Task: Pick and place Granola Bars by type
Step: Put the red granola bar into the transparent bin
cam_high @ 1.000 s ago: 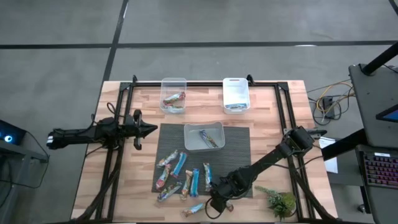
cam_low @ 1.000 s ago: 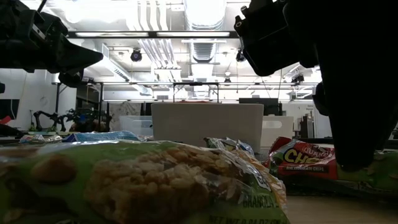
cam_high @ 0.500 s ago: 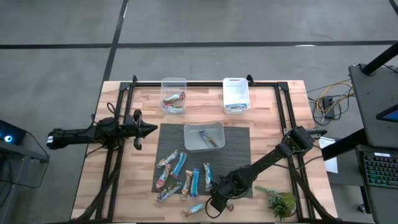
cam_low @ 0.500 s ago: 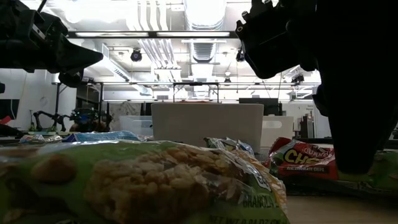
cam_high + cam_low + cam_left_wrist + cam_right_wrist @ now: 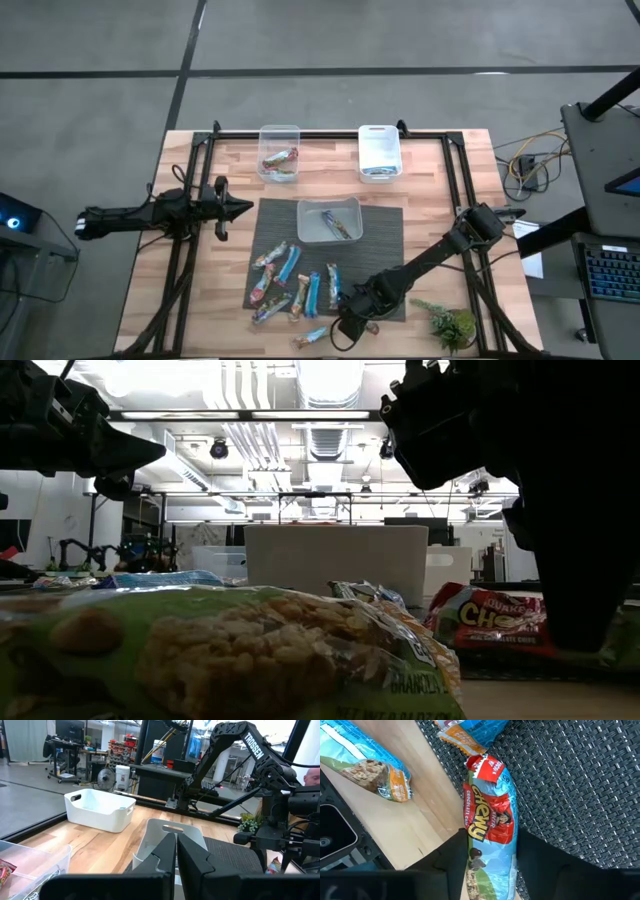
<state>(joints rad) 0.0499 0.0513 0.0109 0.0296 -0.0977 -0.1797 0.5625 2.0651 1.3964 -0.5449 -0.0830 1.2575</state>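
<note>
Since a second ago only your right gripper (image 5: 487, 865) has changed, its fingers narrowing onto the red Chewy bar (image 5: 488, 827) lying between them at the mat's (image 5: 580, 785) edge. Your left gripper (image 5: 176, 851) hangs pressed together (idle). You're mid-grasp; next, lift cleanly toward the matching tub (image 5: 279, 152).

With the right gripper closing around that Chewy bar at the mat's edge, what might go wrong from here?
The right gripper straddles the Chewy bar near its middle, but the bar may still tilt or slip when lifted. The bar lies half on the woven mat, half over the wooden table; a finger could catch the mat's edge.
</note>
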